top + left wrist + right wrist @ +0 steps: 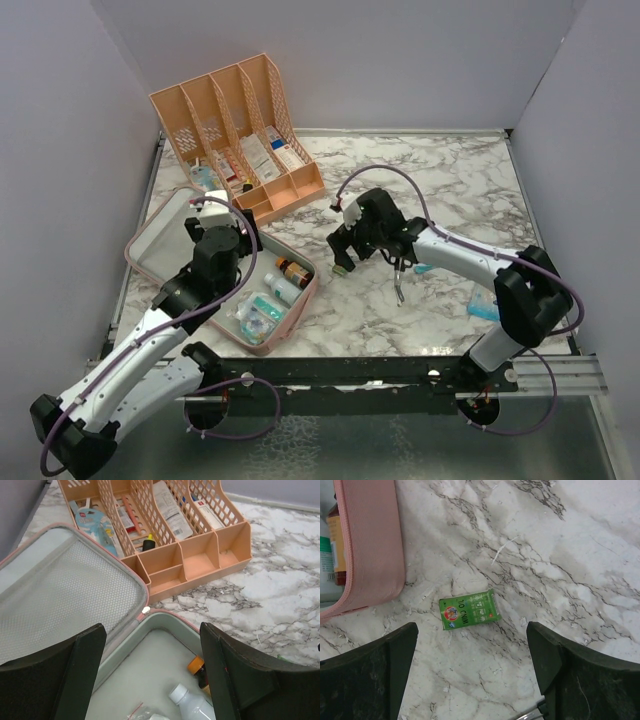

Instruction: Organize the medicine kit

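Observation:
The medicine kit lies open at the left, a pink zip case with a pale grey-green lining and a mesh lid. Inside are a brown bottle with an orange cap, a white bottle and some packets. My left gripper hovers open above the kit's base and holds nothing. A small green "Wind Oil" box lies flat on the marble just right of the kit's pink side. Directly above the box my right gripper stands wide open and empty.
A peach slotted desk organizer with boxes and tubes stands behind the kit, close to its lid. A blue packet and a small teal item lie on the marble table at the right. Grey walls enclose three sides.

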`<state>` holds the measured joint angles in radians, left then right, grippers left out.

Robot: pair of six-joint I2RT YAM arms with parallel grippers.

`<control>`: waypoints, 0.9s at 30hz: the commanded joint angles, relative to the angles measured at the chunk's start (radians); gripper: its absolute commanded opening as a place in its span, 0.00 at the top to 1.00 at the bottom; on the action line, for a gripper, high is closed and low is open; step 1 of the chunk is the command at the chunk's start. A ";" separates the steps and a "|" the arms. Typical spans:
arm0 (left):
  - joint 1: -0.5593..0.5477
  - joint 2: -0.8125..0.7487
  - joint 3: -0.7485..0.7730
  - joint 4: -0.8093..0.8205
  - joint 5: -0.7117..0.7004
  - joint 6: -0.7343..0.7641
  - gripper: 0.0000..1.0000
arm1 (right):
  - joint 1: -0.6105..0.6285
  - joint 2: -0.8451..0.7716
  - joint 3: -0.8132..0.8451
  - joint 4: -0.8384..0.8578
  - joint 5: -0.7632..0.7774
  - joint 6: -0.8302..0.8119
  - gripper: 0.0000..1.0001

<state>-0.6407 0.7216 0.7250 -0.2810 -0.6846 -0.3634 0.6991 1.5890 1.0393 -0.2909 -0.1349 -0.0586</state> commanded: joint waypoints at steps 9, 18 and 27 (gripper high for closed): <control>0.006 0.080 -0.037 0.069 0.026 -0.085 0.21 | 0.002 0.125 0.055 -0.084 -0.055 -0.032 0.11; 0.011 0.094 -0.011 0.046 0.028 -0.063 0.21 | 0.008 0.214 0.137 -0.140 -0.064 0.000 0.13; 0.014 0.078 -0.032 0.056 0.029 -0.073 0.21 | 0.030 0.261 0.166 -0.168 -0.040 -0.007 0.16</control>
<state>-0.6342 0.8165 0.6842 -0.2474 -0.6678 -0.4324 0.7151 1.8191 1.1740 -0.4309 -0.1814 -0.0650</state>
